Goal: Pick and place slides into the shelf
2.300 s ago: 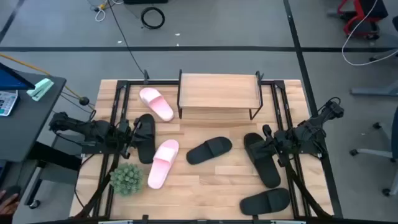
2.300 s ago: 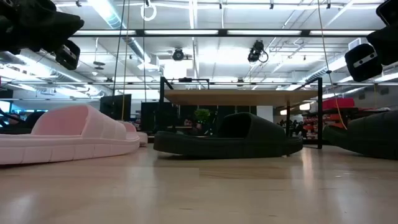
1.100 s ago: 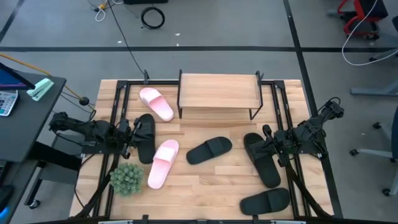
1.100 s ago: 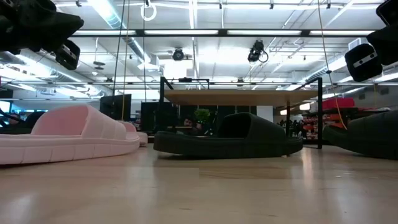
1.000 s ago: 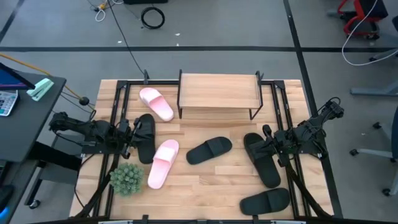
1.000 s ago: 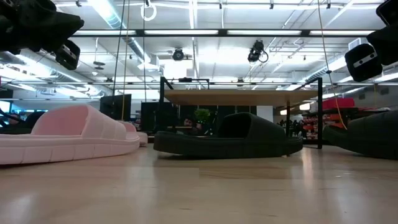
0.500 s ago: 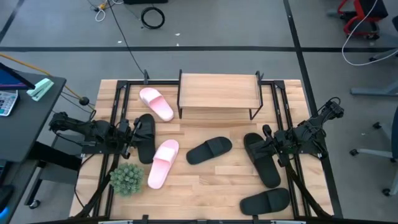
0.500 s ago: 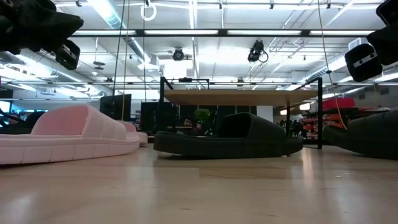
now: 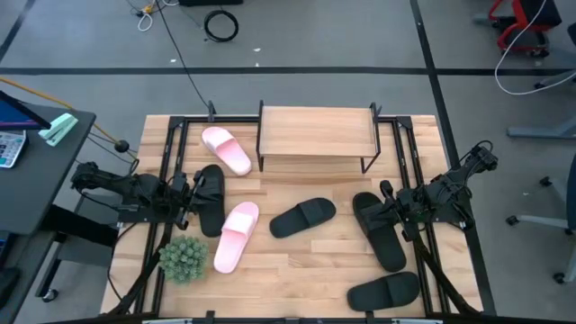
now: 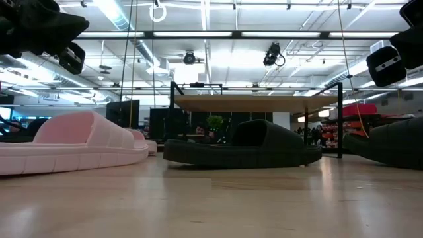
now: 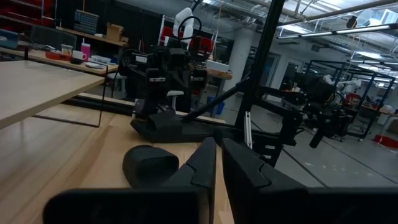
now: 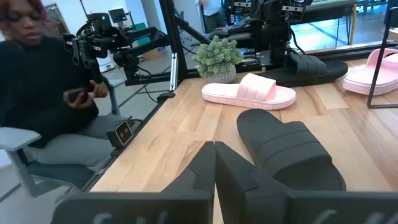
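Slatted wooden worktop [image 9: 297, 261] under bright workshop lights, ringed by grey floor. Low shelf [image 9: 316, 131] with pale plank top and thin black legs, bare at the far edge. Six foam slides on the worktop, none on the shelf: one pale pink slide [image 9: 225, 149] just left of the shelf; a second pink slide [image 9: 236, 236] nearer the front, beside a small green potted plant [image 9: 183, 258]; a black slide [image 9: 302, 217] at centre; a black slide [image 9: 210, 198] at the left; a long black slide [image 9: 379, 230] at the right; the last black slide [image 9: 384, 291] at the front right corner. Left hand [image 9: 188, 200] poised at the left edge over the left black slide, fingers [image 11: 205, 163] pressed together, grasping nothing. Right hand [image 9: 389, 213] above the long black slide, fingers [image 12: 202, 162] likewise clenched and empty. Seated person in dark clothing [image 12: 43, 93] beyond the worktop's edge, seen from the right wrist.
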Robot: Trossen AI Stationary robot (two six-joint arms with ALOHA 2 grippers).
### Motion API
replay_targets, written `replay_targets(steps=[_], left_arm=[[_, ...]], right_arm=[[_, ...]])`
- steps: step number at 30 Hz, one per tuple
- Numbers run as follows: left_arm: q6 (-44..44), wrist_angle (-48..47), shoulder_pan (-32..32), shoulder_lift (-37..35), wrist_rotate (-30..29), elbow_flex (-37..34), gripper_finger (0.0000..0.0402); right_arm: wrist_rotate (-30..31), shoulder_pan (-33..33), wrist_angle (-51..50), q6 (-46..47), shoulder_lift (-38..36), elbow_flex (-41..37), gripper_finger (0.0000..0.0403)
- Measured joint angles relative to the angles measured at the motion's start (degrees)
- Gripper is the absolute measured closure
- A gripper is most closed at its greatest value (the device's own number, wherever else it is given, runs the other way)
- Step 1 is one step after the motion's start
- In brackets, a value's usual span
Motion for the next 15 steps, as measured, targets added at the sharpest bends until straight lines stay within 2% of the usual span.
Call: replay_targets(steps=[7,15], left_arm=[[0.0,0.0,0.0,0.0,0.0,0.0,0.0378],[0.0,0.0,0.0,0.0,0.0,0.0,0.0366]], right_arm=[[0.0,0.0,0.0,0.0,0.0,0.0,0.0389],[0.0,0.0,0.0,0.0,0.0,0.0,0.0389]])
